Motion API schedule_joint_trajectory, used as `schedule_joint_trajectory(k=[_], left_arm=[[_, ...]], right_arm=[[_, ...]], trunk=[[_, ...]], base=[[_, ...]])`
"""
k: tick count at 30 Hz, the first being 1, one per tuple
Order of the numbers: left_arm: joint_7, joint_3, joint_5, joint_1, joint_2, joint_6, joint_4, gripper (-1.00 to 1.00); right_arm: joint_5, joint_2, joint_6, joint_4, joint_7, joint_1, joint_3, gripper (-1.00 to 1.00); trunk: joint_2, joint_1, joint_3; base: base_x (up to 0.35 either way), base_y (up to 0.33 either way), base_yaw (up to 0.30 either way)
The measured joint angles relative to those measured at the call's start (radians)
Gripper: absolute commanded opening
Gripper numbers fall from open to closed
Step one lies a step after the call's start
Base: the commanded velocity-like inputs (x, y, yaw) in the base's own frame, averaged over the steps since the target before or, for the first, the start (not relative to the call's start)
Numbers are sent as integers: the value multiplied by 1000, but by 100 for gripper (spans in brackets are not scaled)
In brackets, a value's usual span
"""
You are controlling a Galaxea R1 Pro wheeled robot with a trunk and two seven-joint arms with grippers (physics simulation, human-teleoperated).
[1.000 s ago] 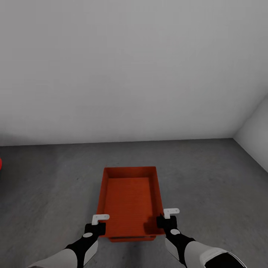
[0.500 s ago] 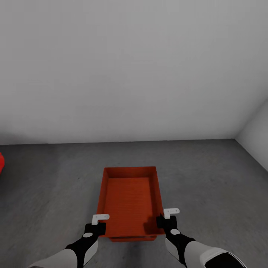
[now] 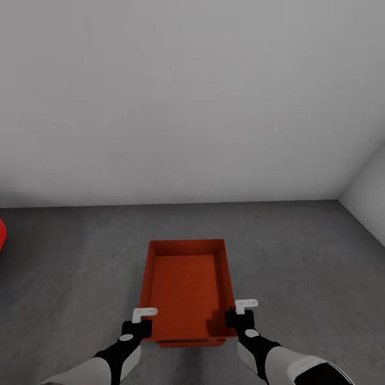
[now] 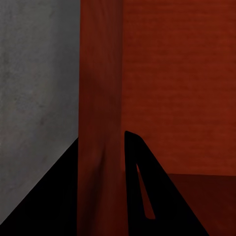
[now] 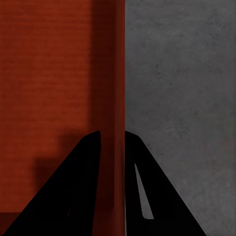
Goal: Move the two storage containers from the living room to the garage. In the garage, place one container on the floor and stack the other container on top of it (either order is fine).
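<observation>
**Bin held by both arms over garage floor**

Orange-red storage container (image 3: pixel 187 286), open top, no lid, sits low at centre of the head view, long side running near to far. Below its near edge a second red edge (image 3: pixel 191 343) peeks out; cannot tell whether that is another bin underneath. Cannot tell if the container rests on the floor (image 3: pixel 299 267) or is lifted.

Left gripper (image 3: pixel 140 322) is at the near-left corner; in the left wrist view its jaws pinch the container's side wall (image 4: pixel 101 123), one dark finger (image 4: pixel 142 187) inside the bin, the other outside over the concrete. Right gripper (image 3: pixel 240 315) is at the near-right corner; jaws likewise clamp the right side wall (image 5: pixel 114 98), one finger (image 5: pixel 142 187) outside, one inside.

Floor is dark grey, rough. White-grey wall (image 3: pixel 187 107) stands far behind, another wall (image 3: pixel 369 187) at far right making a corner. A sliver of something red (image 3: pixel 2 234) shows at the left edge, well apart from the bin.
</observation>
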Motion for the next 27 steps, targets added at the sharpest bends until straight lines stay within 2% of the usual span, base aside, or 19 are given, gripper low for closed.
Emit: schedule_joint_trajectory(k=[27], left_arm=[[5,-4,3,0,-2,2,-1,-100]], right_arm=[[11,-2,2,-1,0,0,-9,-100]], trunk=[[0,0,0]], base=[[0,0,0]])
